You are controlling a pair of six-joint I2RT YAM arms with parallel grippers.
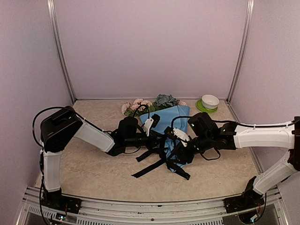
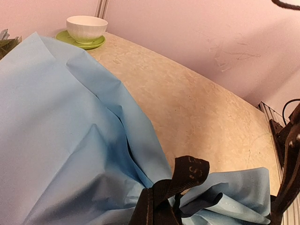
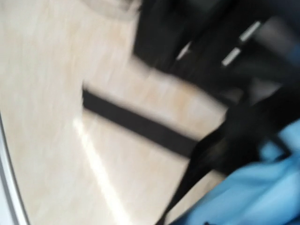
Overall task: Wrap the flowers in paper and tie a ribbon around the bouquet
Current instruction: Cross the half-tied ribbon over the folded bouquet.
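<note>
The bouquet (image 1: 169, 121) lies flat in the middle of the surface (image 1: 93, 161), its blooms pointing to the far wall and its narrow end toward the arms. The flowers (image 1: 140, 106) spill out of the wide mouth: pale pink ones on the left, dusty blue-grey ones and green leaves beside them. The paper (image 2: 61, 131) is light blue, wrapped into a cone with long soft creases, and it crumples where it is gathered at the neck. The ribbon (image 1: 149, 169) is black and narrow; it is bunched around that neck, a loop stands up from the knot in the left wrist view, and loose ends trail across the surface on the near side. The left pincer (image 1: 158, 139) sits at the neck from the left and is clenched; the pictures do not show whether it has the ribbon. The right pincer (image 1: 177, 151) hangs over the neck from the right; its own view is blurred, so I cannot tell whether it is released or gripping. The surface is beige and mottled like stone. At its far right corner a white bowl (image 1: 210, 101) stands on a green saucer (image 1: 201, 108). Plain pale lilac walls (image 1: 150, 47) with metal posts (image 1: 61, 51) close in the space.
</note>
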